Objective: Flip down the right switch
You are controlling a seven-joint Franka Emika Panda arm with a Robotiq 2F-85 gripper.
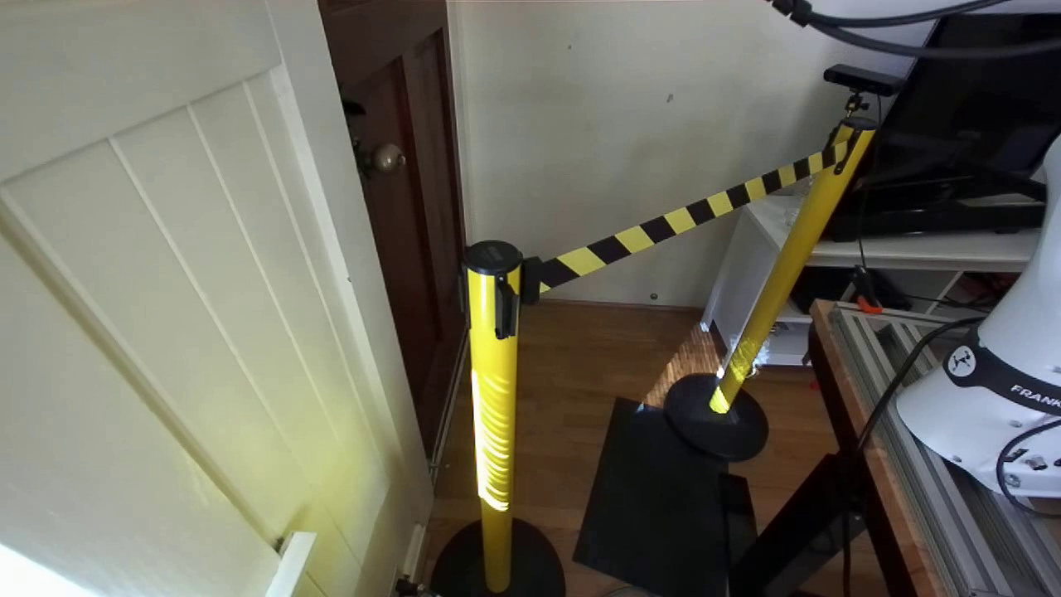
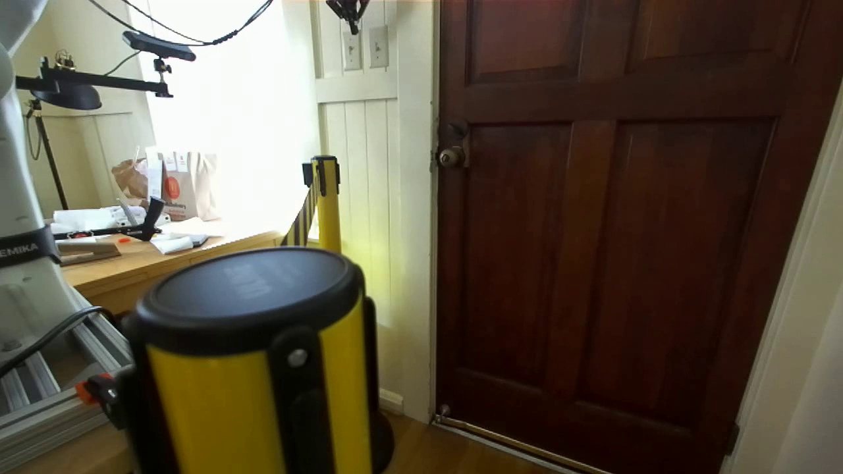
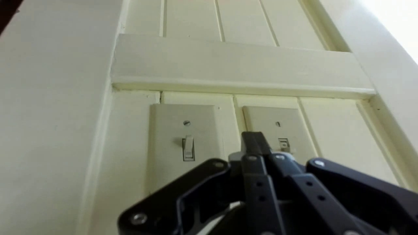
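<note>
Right switch [image 3: 188,147] beside the dark door [image 2: 612,230], lever [image 3: 188,142] tip toward the rail [image 3: 235,67] below.
White letters "FRANK" show on the black band [image 1: 999,381] of the arm [image 1: 953,435], "EMIKA" in an exterior view; print on the paper bag [image 2: 197,191] on the tabletop [image 2: 138,257] and on the cap [image 2: 250,286] of the near post [image 2: 217,408] is too blurred to read. In the upside-down wrist view the switch has a slim off-white lever in a dark-edged slot, on a pale plate [image 3: 202,130] with a slotted screw [image 3: 186,123]; the lever's long axis runs upright, pointing down. The hand [image 3: 255,142] is clenched, fingertips [image 3: 248,142] together, hiding part of the left switch [image 3: 284,143]; whether they touch it I cannot tell.
</note>
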